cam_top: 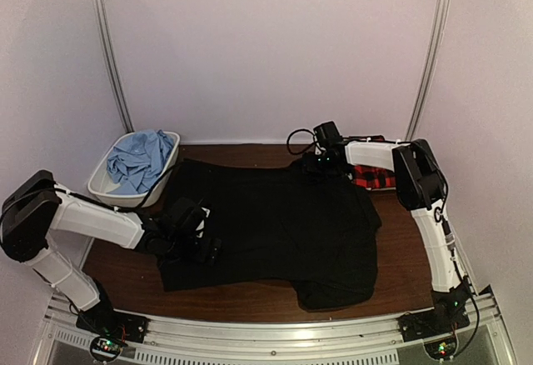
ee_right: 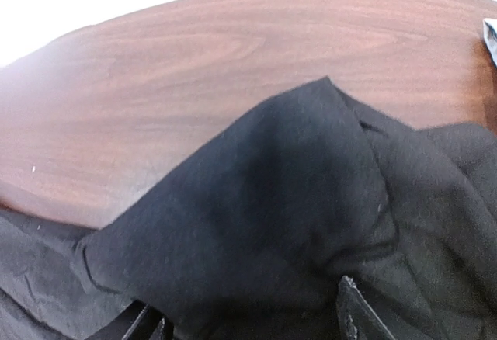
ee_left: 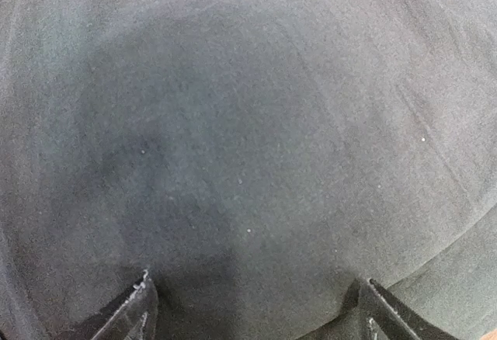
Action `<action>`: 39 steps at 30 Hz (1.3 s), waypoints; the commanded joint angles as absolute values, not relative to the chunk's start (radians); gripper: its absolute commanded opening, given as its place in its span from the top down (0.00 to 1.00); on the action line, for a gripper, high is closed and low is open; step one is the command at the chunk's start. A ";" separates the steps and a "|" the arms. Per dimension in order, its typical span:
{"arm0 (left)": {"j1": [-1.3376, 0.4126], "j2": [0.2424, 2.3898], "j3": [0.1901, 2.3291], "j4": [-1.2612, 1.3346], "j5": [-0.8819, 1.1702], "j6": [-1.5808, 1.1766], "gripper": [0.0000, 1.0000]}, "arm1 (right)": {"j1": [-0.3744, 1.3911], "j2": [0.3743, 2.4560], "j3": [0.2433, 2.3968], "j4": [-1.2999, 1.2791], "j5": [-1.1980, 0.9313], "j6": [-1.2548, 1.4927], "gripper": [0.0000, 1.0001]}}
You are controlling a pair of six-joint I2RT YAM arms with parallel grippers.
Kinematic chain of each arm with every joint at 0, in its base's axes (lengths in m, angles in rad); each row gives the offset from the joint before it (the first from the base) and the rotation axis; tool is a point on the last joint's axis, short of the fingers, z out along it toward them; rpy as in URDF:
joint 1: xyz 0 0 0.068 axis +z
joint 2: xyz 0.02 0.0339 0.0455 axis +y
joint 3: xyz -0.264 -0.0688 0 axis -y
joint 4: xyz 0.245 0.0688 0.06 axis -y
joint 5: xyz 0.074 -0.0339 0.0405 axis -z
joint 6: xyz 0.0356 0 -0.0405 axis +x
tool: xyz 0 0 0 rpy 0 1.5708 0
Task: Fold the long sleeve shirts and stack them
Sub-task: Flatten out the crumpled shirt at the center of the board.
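Note:
A black long sleeve shirt (cam_top: 275, 223) lies spread over the middle of the brown table (cam_top: 250, 297). My left gripper (cam_top: 200, 238) is low over its left part. In the left wrist view black cloth (ee_left: 248, 138) fills the frame and the gripper (ee_left: 258, 305) stands open, its fingertips (ee_left: 141, 309) far apart just above the fabric. My right gripper (cam_top: 316, 163) is at the shirt's far edge. It (ee_right: 250, 320) is open, with a raised fold of black cloth (ee_right: 287, 200) lying between its fingers (ee_right: 353, 313). A light blue shirt (cam_top: 137, 161) is crumpled in a bin. A red-and-black plaid shirt (cam_top: 372, 177) lies far right, partly hidden by the right arm.
The white bin (cam_top: 104, 183) stands at the table's far left corner. Bare wood (ee_right: 194, 84) shows beyond the shirt's far edge. White walls close in the back and sides. A metal rail (cam_top: 275, 332) runs along the near edge, by the arm bases.

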State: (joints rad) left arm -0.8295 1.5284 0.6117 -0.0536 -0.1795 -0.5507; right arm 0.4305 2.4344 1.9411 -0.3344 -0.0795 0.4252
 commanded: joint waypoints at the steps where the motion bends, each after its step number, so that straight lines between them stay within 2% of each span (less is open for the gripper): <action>1: -0.832 1.542 0.556 -0.155 -0.129 -0.594 0.09 | 0.412 2.504 1.976 -0.340 -0.081 0.424 0.27; 14: -0.831 1.512 0.531 -0.178 -0.129 -0.601 0.09 | 0.350 2.618 2.196 -0.365 -0.072 0.393 0.25; 21: -0.832 1.505 0.568 -0.177 -0.134 -0.587 0.09 | 0.335 2.526 2.187 -0.362 -0.118 0.329 0.22; 25: -0.832 1.529 0.633 -0.165 -0.149 -0.569 0.08 | 0.336 2.393 2.062 -0.330 -0.148 0.308 0.21; 33: -0.831 1.567 0.786 -0.155 -0.167 -0.522 0.05 | 0.354 2.043 1.665 -0.282 -0.128 0.270 0.17; 39: -0.826 1.543 0.863 -0.181 -0.129 -0.483 0.05 | 0.462 1.774 1.351 -0.339 -0.086 0.262 0.17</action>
State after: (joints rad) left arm -0.8303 1.5658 0.8165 -0.1665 -0.1665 -0.5274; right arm 0.3744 1.8923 1.5219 -0.2913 -0.1265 0.2829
